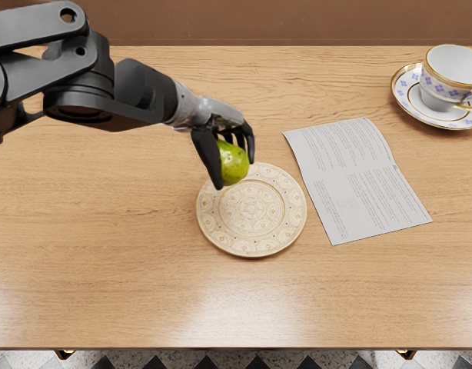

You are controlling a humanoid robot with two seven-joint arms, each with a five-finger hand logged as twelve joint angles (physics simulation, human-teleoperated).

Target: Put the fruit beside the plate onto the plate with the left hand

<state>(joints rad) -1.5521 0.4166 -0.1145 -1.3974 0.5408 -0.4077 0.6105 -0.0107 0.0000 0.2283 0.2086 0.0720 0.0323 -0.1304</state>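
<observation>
Soft, even light falls from above, warm on the table (pixel 105 231). A pale sheen spreads over the wood in front of the plate (pixel 259 223), toward its left. A thin shadow hugs its near rim. At its far-left rim, the fruit (pixel 235 163) in my left hand (pixel 224 146) shows bright green. Everything is crisp.

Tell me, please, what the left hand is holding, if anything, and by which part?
The left hand holds the green fruit, clasped around its upper half and sides.
</observation>
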